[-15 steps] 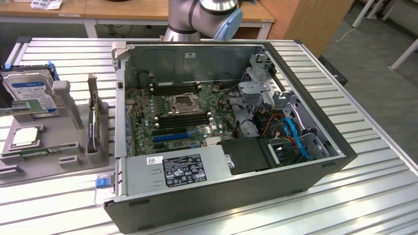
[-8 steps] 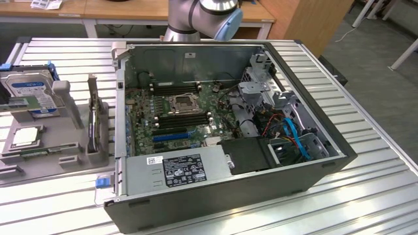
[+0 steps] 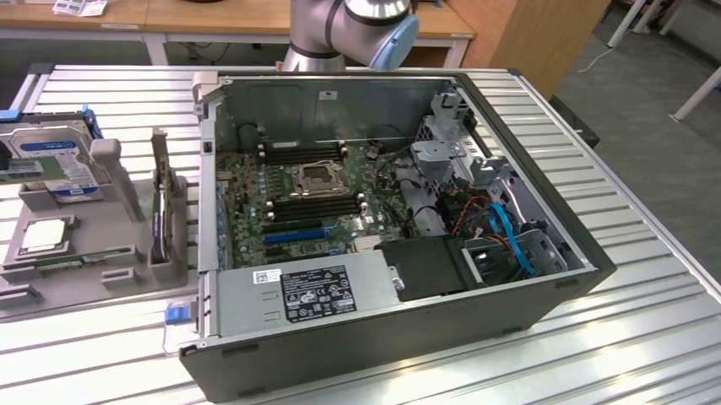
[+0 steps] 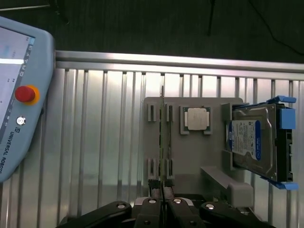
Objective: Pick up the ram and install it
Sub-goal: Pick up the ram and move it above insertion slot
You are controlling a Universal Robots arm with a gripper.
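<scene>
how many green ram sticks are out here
2: one green ram stick is held up in the gripper, and another stands on edge in the grey holder tray, beside the square silver cpu chip. More could be hidden inside the open black computer case.

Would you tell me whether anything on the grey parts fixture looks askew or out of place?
Nothing stands out. On the grey fixture the ram stands straight on edge, the CPU lies flat and the hard drive sits squarely.

Robot lab: teach pendant (image 4: 34,61), aluminium bench (image 3: 636,337)
</scene>
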